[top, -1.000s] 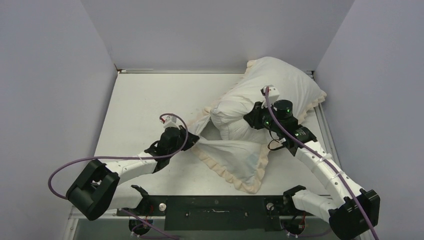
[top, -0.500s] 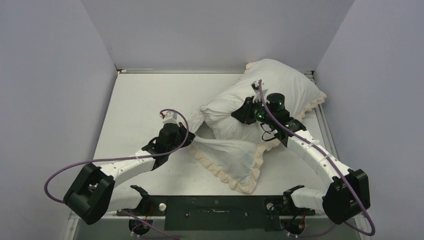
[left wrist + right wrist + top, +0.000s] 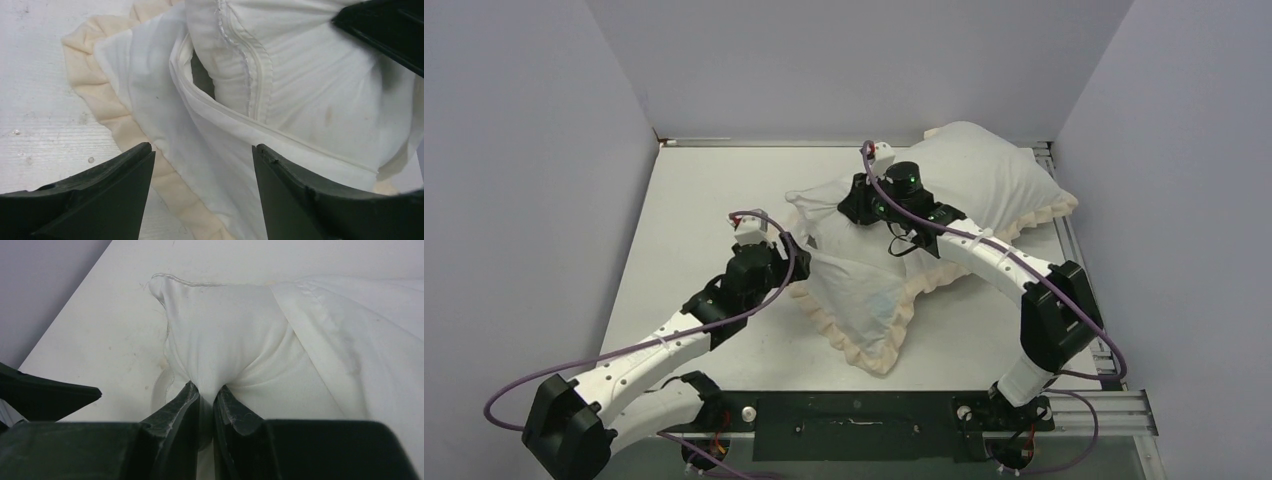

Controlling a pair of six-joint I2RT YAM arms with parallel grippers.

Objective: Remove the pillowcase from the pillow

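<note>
In the middle of the top view, the right hand [image 3: 206, 389] is clenched on a bunched corner of the pillow [image 3: 220, 335], which pokes leftward out of the pillowcase [image 3: 869, 295] lying on the surface [image 3: 704, 190]. The left hand [image 3: 202, 150] is released, its fingers spread over the frilled opening.

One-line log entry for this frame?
left gripper: open at pillowcase opening | right gripper: shut on pillow corner | pillow: partly out of pillowcase | task: unfinished
</note>
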